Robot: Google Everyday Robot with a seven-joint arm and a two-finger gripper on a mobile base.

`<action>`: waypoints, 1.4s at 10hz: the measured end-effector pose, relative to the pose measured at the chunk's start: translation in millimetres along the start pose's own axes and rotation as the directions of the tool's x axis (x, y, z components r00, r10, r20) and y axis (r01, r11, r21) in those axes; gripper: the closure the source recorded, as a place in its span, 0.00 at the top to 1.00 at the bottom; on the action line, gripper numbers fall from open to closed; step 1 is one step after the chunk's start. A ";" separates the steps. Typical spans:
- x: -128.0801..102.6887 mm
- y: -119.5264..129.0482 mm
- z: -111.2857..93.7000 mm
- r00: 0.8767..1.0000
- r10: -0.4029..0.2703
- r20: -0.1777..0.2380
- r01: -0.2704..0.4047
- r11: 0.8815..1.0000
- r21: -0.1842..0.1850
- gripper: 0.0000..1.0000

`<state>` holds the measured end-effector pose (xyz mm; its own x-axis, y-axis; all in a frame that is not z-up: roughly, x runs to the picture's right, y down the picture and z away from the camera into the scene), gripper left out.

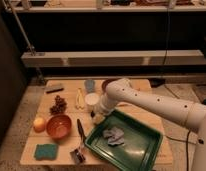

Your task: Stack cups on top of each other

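Observation:
A white cup [91, 99] stands upright near the table's middle. A pale blue-grey cup [89, 85] stands just behind it. A shiny dark steel head [78, 155] sits at the front edge, at the end of a black-handled utensil [81, 131]. My white arm reaches in from the right. My gripper [99, 118] hangs low over the table, just in front and to the right of the white cup, by the green tray's left corner. None of the cups is on another.
A green tray [141, 152] at front right holds a grey cloth [114, 135]. An orange-red bowl [59, 126], an orange fruit [39, 123], a green sponge [45, 151], a bunch of dark grapes, a banana [80, 98] and a black marker [54, 90] lie at left. A purple bowl [107, 83] is partly behind the arm.

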<state>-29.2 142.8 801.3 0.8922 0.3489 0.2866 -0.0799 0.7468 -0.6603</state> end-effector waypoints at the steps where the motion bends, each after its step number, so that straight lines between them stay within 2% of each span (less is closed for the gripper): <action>1: -1.0 -0.7 1.5 1.000 0.000 0.000 0.000 1.000 -0.002 0.36; 10: 1.7 -3.8 11.9 1.000 0.010 -0.004 -0.010 0.999 -0.031 0.36; 12: 3.3 -3.9 15.9 1.000 0.006 -0.013 -0.007 0.999 -0.035 0.36; 14: 7.5 -4.2 24.1 0.999 0.012 -0.039 -0.014 0.999 -0.038 0.36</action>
<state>-32.9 155.9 822.9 0.9080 0.3354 0.2511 -0.0752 0.7199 -0.6900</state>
